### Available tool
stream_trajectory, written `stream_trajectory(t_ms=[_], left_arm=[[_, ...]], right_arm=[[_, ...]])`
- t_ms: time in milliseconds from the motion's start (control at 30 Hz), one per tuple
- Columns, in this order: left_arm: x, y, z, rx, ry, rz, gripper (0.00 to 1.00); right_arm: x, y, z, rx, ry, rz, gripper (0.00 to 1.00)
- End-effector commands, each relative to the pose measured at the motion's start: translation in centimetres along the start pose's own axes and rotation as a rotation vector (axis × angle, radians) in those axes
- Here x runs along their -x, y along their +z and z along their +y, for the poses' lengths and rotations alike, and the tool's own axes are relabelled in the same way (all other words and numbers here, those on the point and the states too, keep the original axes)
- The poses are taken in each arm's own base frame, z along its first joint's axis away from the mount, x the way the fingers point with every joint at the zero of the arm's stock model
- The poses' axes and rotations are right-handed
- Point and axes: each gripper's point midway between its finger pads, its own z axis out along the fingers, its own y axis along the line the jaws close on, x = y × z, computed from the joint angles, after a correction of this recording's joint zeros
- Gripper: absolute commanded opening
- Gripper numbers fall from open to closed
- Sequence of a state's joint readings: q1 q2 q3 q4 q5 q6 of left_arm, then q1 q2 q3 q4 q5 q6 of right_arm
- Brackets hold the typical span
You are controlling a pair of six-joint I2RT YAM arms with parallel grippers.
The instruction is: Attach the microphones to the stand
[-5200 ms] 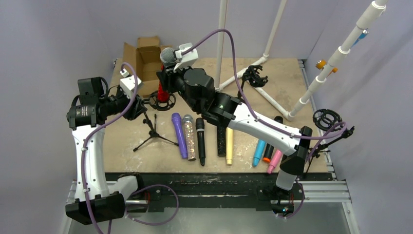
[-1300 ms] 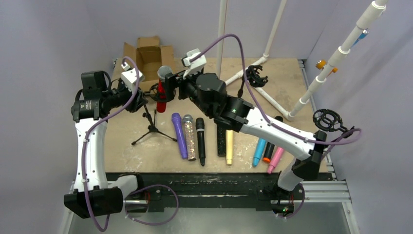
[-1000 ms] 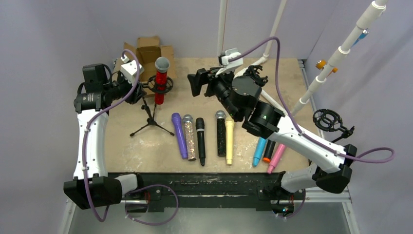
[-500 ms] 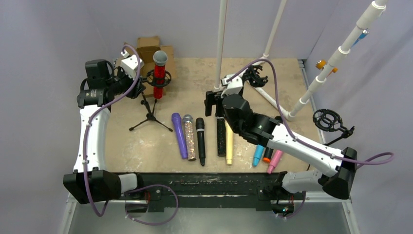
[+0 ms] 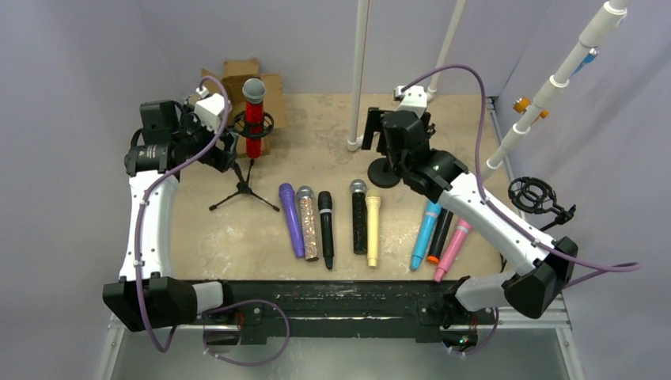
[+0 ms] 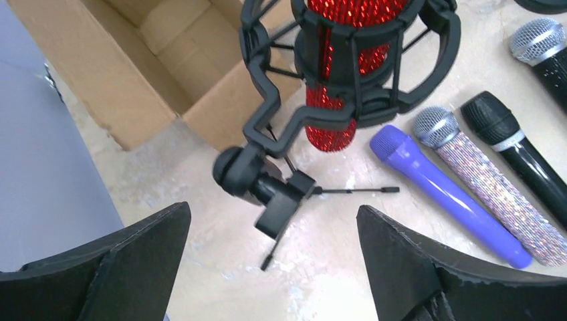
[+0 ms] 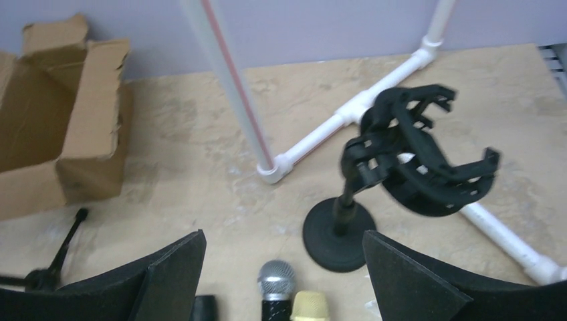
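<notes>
A red glitter microphone [image 5: 253, 117] stands upright in the black shock mount [image 6: 348, 60] of a tripod stand [image 5: 241, 188]. My left gripper [image 5: 224, 152] is open just left of that mount, touching nothing; in its wrist view the gripper [image 6: 273, 208] has nothing between its fingers. My right gripper [image 5: 378, 136] is open above a round-base stand [image 7: 337, 234], whose shock mount [image 7: 418, 157] holds nothing. On the table lie purple [image 5: 291, 219], silver glitter [image 5: 308, 223], black [image 5: 326, 228], silver-headed black [image 5: 359, 215], cream [image 5: 372, 226], light blue [image 5: 423, 233] and pink [image 5: 453, 249] microphones.
An open cardboard box [image 5: 237, 79] sits at the back left behind the tripod. A white pipe frame [image 7: 348, 114] crosses the back right of the table. Another black shock mount on a stand [image 5: 530, 194] is at the right edge.
My left gripper has opened and released the shock mount; the red microphone stays in it. My right arm swung right and down to the round-base stand.
</notes>
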State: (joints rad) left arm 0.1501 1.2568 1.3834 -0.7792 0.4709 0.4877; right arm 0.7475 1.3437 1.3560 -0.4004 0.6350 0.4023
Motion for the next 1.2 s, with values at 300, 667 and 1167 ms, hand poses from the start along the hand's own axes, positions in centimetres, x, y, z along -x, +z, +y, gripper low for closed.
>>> stream_trajectory(t_ms=[300,667,1167], left_arm=[[1.5,-7.5,-5.3,-0.062,-0.089,-0.03,1.0],[-1.4,-6.2,-8.7,-0.21,-0.2,0.02,1.0],[-2.3,-6.5,-9.2,-0.191,-0.18,0.002,1.0]], right_arm=[[6.3,5.5,-7.3,-0.195,-0.044,-0.029,0.82],[4.3,7.8,-7.6,-0.145,-0.034,0.066,0.65],[1.8,8.4,-5.0,-0.03,0.071,0.179,0.0]])
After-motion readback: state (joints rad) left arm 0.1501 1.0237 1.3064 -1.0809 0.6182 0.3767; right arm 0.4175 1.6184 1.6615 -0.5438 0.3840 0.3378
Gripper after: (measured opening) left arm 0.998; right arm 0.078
